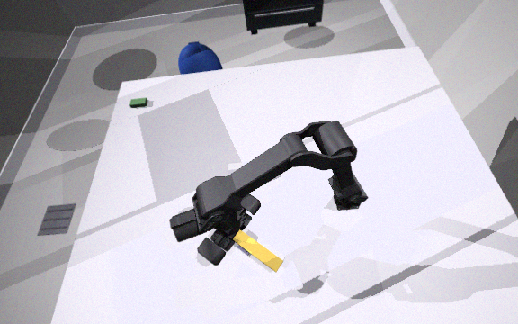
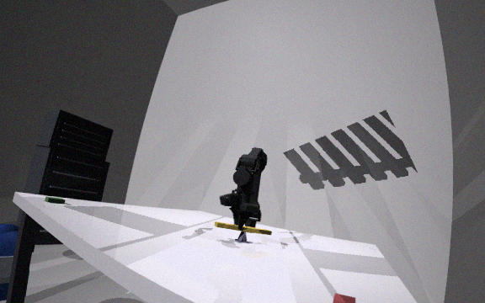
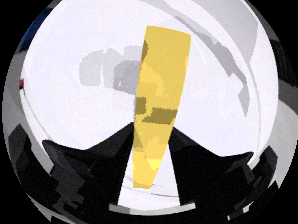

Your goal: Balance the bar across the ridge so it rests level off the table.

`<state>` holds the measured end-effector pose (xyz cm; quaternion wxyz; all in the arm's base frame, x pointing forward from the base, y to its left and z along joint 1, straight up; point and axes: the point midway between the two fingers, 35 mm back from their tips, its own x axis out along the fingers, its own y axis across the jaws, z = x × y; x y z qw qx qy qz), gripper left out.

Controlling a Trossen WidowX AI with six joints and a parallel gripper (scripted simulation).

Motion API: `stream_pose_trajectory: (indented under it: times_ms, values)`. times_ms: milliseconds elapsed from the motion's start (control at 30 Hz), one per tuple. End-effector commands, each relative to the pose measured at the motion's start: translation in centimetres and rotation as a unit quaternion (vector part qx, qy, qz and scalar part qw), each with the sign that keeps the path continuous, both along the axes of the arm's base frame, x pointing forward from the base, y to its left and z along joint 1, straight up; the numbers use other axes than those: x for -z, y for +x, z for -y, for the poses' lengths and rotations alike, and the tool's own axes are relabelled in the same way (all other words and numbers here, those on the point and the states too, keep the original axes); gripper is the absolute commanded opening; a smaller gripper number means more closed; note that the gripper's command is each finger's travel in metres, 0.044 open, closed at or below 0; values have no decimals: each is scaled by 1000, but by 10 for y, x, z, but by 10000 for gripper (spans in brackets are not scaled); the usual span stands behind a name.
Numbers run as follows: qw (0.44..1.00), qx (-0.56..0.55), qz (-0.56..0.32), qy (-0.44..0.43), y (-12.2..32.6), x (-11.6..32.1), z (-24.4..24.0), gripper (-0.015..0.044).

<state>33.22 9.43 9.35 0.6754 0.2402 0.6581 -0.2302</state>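
Note:
The long flat yellow bar is held above the table. My gripper is shut on it near its middle, one finger on each long side. The ridge is a small dark purplish wedge standing on the table under the bar's middle; it is hidden in the top view. In the exterior view the bar looks nearly level with the table, its ends off it. Whether it touches the ridge's top I cannot tell. The bar hides the ridge in the wrist view.
A small green block lies near the table's far left corner. A red block shows at the bottom edge of the exterior view. A black cabinet and a blue object are beyond the table. Shadows fall across the table.

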Motion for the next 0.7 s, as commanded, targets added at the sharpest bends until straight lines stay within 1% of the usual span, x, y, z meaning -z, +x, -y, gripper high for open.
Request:
stream_pose_trajectory:
  times_ms: [0,667]
  values:
    - [1000,3,0,2,0,1,-1,0]
    - [1000,3,0,2,0,2,0,0]
